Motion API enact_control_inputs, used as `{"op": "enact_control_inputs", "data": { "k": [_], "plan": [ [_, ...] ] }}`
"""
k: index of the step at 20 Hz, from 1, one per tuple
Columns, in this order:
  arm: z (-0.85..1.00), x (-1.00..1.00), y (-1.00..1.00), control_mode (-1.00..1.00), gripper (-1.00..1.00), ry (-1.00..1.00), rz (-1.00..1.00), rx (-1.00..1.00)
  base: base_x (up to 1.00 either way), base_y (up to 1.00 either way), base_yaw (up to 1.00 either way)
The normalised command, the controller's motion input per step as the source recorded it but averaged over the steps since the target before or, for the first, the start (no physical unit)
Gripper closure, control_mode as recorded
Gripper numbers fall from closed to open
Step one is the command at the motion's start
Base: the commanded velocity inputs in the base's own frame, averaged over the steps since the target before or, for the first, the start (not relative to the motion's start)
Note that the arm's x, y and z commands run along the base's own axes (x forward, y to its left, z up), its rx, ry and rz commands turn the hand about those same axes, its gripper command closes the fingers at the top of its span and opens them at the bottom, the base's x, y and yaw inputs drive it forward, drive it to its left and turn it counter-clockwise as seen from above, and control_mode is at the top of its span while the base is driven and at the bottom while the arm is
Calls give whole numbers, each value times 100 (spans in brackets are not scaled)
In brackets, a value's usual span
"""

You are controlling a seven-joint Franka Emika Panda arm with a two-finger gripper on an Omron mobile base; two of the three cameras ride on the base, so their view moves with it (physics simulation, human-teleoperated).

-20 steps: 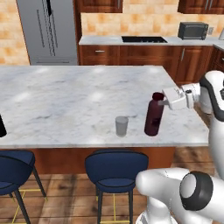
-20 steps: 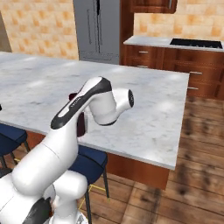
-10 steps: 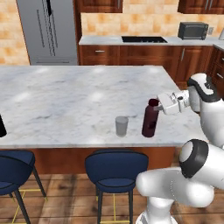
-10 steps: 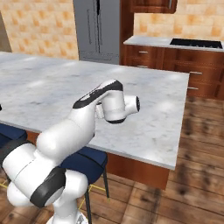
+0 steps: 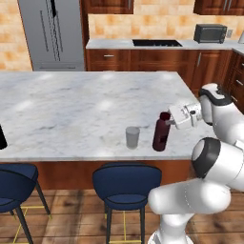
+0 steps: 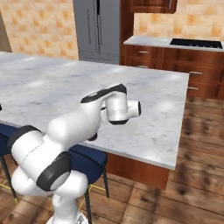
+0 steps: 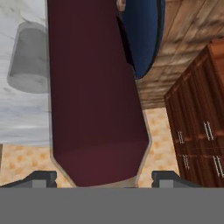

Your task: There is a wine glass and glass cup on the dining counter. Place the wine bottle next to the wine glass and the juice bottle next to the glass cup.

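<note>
The tall maroon juice bottle (image 5: 161, 136) stands upright near the front edge of the dining counter (image 5: 71, 105), just right of the short grey glass cup (image 5: 132, 137), with a small gap between them. My gripper (image 5: 168, 116) is at the bottle's cap, reaching in from the right. In the hand view the juice bottle (image 7: 94, 96) runs between the two fingertips (image 7: 43, 177), which stand apart from its sides, so my gripper (image 7: 105, 177) is open. The glass cup (image 7: 29, 59) stands beside the bottle. A dark thing (image 5: 1, 136) at the counter's left edge is cut off. The wine glass is out of view.
Two blue stools (image 5: 125, 183) (image 5: 14, 186) stand under the counter's front edge. A fridge (image 5: 50, 33), wood cabinets and a microwave (image 5: 209, 33) line the back wall. My own arm (image 6: 100, 113) covers the bottle in the right base view.
The juice bottle has come down and a little left to stand beside the glass cup. The arm has swung lower with it.
</note>
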Motion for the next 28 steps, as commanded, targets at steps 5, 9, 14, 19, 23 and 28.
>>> {"op": "enact_control_inputs", "data": {
  "k": [5, 9, 14, 19, 23, 28],
  "plan": [
    [-27, 23, 0, -100, 100, -3, 1, -1, 0, 0, 0],
    [-18, 36, 0, -100, 100, -8, 0, -4, 0, 0, 0],
    [-18, 35, 1, -100, 100, -5, 0, -3, 0, 0, 0],
    [-51, 42, 11, -100, 100, 1, 0, 0, 0, 0, 0],
    [-35, 36, 2, -100, 100, 0, 0, 0, 0, 0, 0],
    [-20, 32, 0, -100, 100, 0, 0, 0, 0, 0, 0]
  ]
}}
